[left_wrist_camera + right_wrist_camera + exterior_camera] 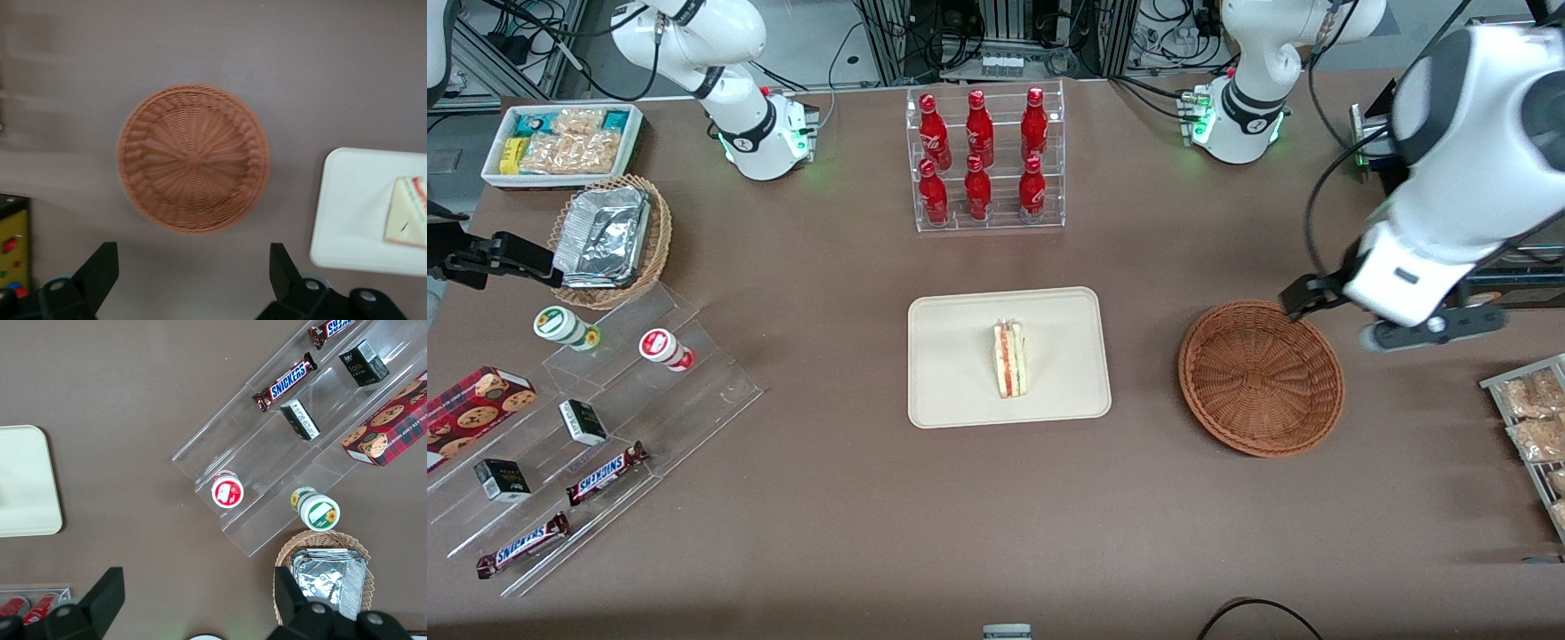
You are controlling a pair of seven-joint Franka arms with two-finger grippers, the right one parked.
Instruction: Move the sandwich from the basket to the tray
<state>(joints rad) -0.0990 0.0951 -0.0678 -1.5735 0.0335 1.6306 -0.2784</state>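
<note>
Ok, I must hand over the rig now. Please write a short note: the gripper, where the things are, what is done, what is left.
Gripper: open, holding nothing, raised above the table beside the basket, toward the working arm's end.
Sandwich: lying on the tray, near its middle.
Basket: nothing in it.
Done: the sandwich is out of the basket and on the tray.
Left: likely nothing but parking the arm.
</note>
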